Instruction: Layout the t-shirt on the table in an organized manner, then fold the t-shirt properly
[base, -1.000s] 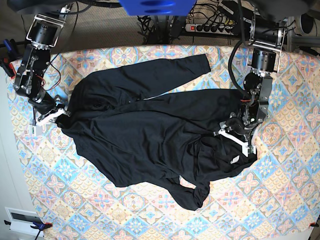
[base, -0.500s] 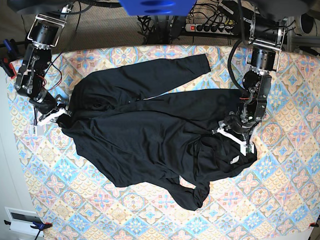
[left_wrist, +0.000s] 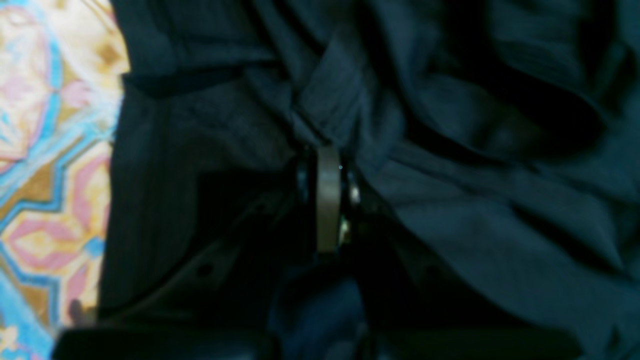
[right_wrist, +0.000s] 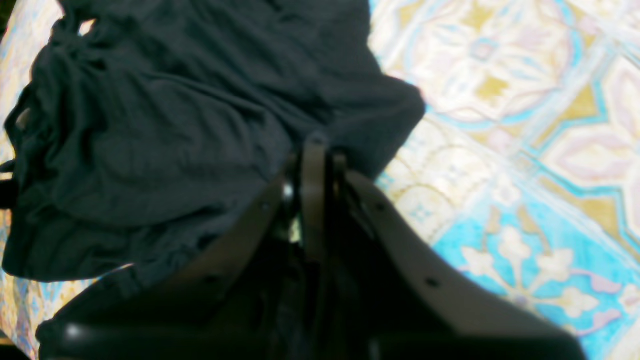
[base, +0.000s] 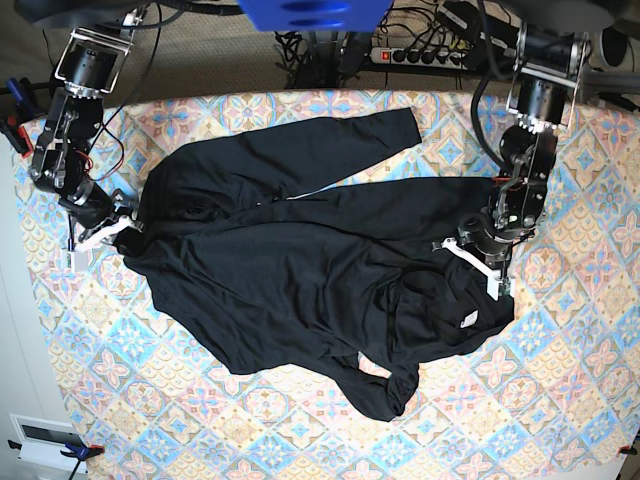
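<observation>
The laying-out step is in hand: the black long-sleeved t-shirt (base: 310, 270) lies rumpled across the middle of the patterned table (base: 560, 400), one sleeve flung toward the far edge and the collar end bunched near the left gripper (base: 478, 262). That gripper's fingers are pinched on a fold of fabric there, and the right gripper (base: 110, 228) is pressed closed on the garment's opposite edge. The next move probably calls for drawing the two holds apart to pull the body flat, without dragging the loose sleeves under
</observation>
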